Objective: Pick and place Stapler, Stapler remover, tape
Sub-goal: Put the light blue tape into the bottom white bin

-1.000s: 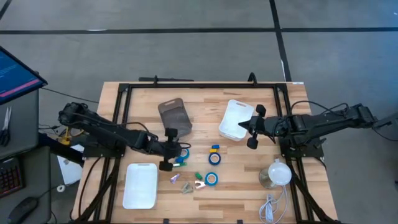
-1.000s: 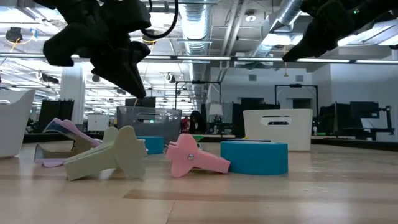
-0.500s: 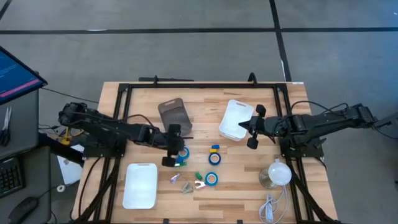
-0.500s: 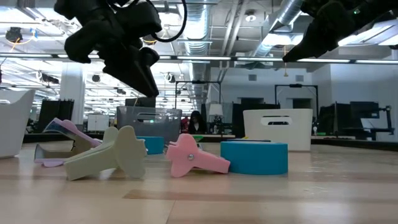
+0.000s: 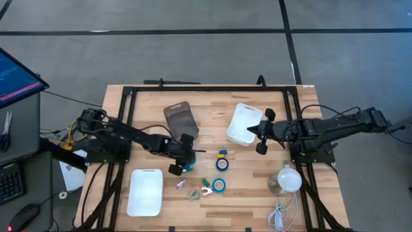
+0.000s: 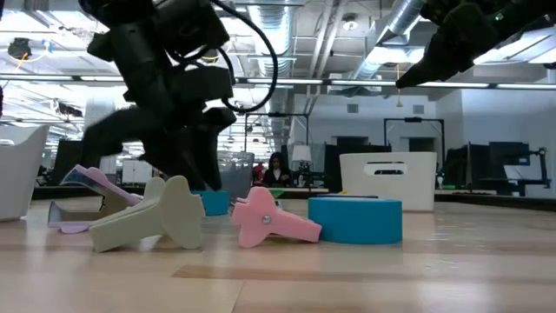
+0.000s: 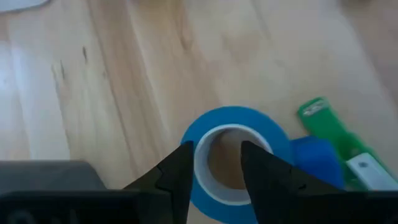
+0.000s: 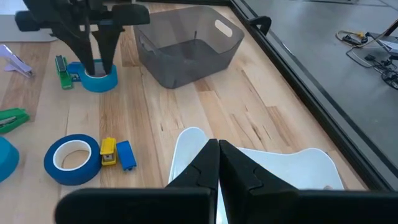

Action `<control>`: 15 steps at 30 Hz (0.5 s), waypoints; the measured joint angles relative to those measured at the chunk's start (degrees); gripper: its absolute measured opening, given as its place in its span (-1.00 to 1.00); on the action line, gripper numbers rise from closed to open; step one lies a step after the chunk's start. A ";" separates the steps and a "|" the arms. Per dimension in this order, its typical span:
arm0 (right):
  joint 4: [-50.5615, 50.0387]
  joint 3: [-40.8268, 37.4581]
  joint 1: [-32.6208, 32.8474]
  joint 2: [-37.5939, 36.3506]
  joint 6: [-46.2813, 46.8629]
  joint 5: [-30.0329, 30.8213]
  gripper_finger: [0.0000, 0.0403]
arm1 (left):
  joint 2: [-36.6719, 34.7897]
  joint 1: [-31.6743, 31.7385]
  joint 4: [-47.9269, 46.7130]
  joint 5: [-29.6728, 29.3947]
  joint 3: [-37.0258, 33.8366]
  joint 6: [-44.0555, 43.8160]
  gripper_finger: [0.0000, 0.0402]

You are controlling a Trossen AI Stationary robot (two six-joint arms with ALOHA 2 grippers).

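Note:
A blue tape roll lies flat on the wooden table, with a small green stapler beside it. My left gripper stands open over this roll, fingers pointing down, one fingertip at the ring's rim and one over its pale core. Two more tape rolls lie toward the right. Yellow and blue mini staplers sit by one roll. Staple removers lie near the front edge. My right gripper hangs shut above the white bin. My left gripper comes at the tape roll from above, fingers pointing down at its top face. Whether the fingertips touch the roll, I cannot tell.
A grey see-through bin stands just beyond the left gripper. A white tray lies at the front left. A clear bowl-like object and a white cable sit at the front right. A black frame borders the table.
My left gripper has moved toward the table's right edge and come down over the blue tape roll. Its fingers have opened on the way. The roll has stayed in place.

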 joint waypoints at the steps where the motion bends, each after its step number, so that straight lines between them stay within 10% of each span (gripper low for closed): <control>1: -0.03 0.00 0.00 0.00 0.00 0.00 -1.00 | 0.23 0.15 0.41 -0.43 0.02 -0.01 -0.36; 15: -0.10 -0.02 0.02 0.00 0.02 -0.24 -1.00 | -0.46 3.24 3.80 -0.64 0.00 -0.47 -0.37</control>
